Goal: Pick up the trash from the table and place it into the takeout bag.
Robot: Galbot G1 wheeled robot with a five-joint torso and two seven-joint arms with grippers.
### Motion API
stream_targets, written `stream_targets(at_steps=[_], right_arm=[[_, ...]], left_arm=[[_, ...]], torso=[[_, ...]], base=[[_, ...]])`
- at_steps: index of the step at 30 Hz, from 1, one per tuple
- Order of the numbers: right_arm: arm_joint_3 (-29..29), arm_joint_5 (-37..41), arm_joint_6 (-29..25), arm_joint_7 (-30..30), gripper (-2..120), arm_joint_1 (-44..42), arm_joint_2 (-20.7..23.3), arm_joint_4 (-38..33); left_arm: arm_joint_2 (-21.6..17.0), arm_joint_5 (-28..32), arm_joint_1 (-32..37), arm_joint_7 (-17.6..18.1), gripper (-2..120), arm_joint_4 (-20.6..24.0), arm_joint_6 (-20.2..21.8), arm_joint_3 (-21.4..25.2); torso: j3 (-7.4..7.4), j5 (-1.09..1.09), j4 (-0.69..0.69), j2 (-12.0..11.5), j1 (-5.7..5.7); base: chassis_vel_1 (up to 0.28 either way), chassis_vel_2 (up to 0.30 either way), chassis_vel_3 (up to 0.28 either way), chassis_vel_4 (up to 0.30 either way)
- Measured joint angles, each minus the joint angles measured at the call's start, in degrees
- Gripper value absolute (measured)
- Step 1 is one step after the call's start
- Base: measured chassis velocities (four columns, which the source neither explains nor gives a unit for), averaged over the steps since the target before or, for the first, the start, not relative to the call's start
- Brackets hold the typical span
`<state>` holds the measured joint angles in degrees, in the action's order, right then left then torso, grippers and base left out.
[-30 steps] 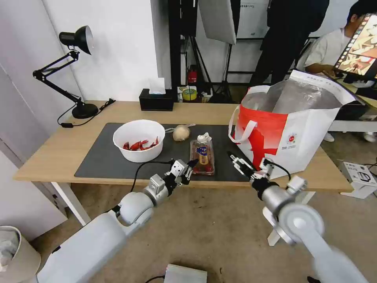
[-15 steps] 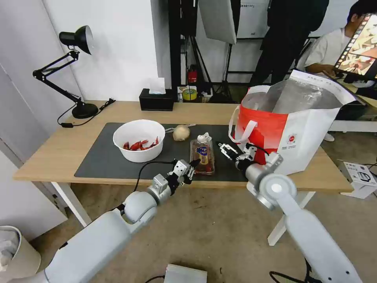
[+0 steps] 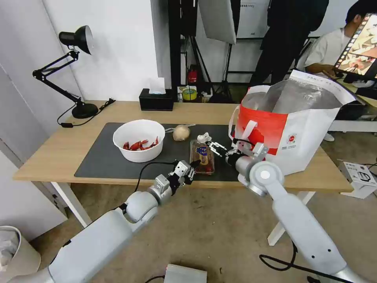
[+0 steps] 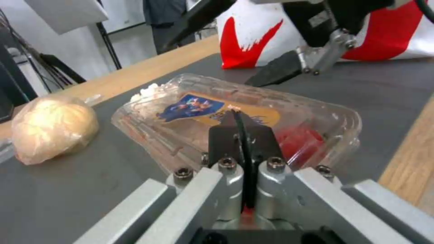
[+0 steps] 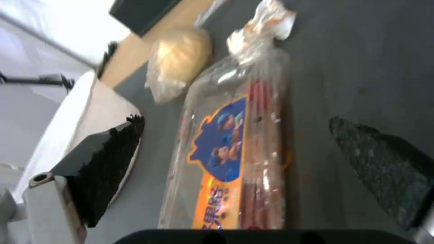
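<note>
On the table (image 3: 51,153), the clear hinged tray (image 3: 201,158) lies on the dark mat (image 3: 102,161), with a crumpled white tissue (image 3: 204,137) at its far end. My right gripper (image 3: 212,146) hovers open above the tray, one finger on each side (image 5: 108,159). My left gripper (image 3: 192,163) is shut, its tip (image 4: 237,118) at the tray's near end and holding nothing. To the left are the beige lump (image 3: 181,133) and the white bowl of red shells (image 3: 138,137). The red-and-white takeout bag (image 3: 290,129) stands open at the right.
A black desk lamp (image 3: 74,70) stands at the back left and a black tissue box (image 3: 156,100) at the back edge. The bag's loop handle (image 3: 241,135) hangs close behind my right wrist. A pale bin (image 3: 15,251) sits on the floor at the left.
My right gripper has swung left from in front of the bag to over the tray. The left gripper has barely moved.
</note>
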<state>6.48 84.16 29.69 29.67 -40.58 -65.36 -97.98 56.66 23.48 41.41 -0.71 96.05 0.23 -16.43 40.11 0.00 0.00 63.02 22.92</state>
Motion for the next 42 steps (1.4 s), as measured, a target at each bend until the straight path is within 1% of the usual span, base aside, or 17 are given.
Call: stream_targets(at_steps=[1, 4, 13, 16, 17, 18, 19, 31, 42], right_arm=[[0.0, 0.0, 0.0, 0.0, 100, 0.0, 0.0, 0.0], [-0.76, -0.01, 2.42, 0.35, 100, 1.89, -0.45, 1.28], [-1.69, 0.69, 5.48, 1.96, 100, 5.16, -1.66, 3.59], [-1.72, 2.64, 7.9, 5.44, 100, 6.58, -2.47, 5.02], [-1.72, 2.64, 7.9, 5.44, 100, 6.58, -2.47, 5.02], [-1.67, 4.39, 9.19, 7.74, 100, 7.29, -2.88, 5.88], [-1.49, 5.4, 9.59, 8.38, 100, 7.73, -3.16, 6.45], [-1.82, 6.13, 11.06, 8.98, 100, 8.4, -4.84, 7.65], [-2.34, 6.17, 11.58, 9.31, 100, 8.56, -5.17, 8.23]], left_arm=[[0.0, 0.0, 0.0, 0.0, 0, 0.0, 0.0, 0.0], [-0.1, 0.0, -0.11, 0.01, 0, 0.03, -0.06, -0.1], [0.04, -0.17, -0.25, 0.92, 0, 0.14, -0.33, -0.33], [0.05, -0.21, -0.25, 0.93, 0, 0.1, -0.66, -0.34], [0.05, -0.21, -0.25, 0.93, 0, 0.1, -0.66, -0.34], [0.07, -0.23, -0.3, 0.94, 0, 0.08, -0.81, -0.44], [0.11, -0.25, -0.32, 0.94, 0, 0.05, -0.98, -0.46], [-0.21, -0.43, -0.6, 0.83, 0, 0.05, -1.4, -0.63], [0.26, -0.63, -0.76, 0.82, 0, 0.05, -1.56, -1.09]], torso=[[0.0, 0.0, 0.0, 0.0, 0.0], [0.0, 0.0, 0.0, 0.0, 0.0], [0.0, 0.0, 0.0, 0.0, 0.0], [0.0, 0.0, 0.0, 0.0, 0.0], [0.0, 0.0, 0.0, 0.0, 0.0], [0.0, 0.0, 0.0, 0.0, 0.0], [0.0, 0.0, 0.0, 0.0, 0.0], [0.0, 0.0, 0.0, 0.01, 0.0], [-0.01, -0.01, -0.01, 0.01, -0.01]], base=[[0.0, 0.0, 0.0, 0.0], [0.0, 0.0, 0.0, 0.0], [0.0, 0.0, 0.0, 0.0], [0.0, 0.0, 0.0, 0.0], [0.0, 0.0, 0.0, 0.0], [0.0, 0.0, 0.0, 0.0], [0.0, 0.0, 0.0, 0.0], [0.0, 0.0, 0.0, 0.0], [0.0, 0.0, 0.0, 0.0]])
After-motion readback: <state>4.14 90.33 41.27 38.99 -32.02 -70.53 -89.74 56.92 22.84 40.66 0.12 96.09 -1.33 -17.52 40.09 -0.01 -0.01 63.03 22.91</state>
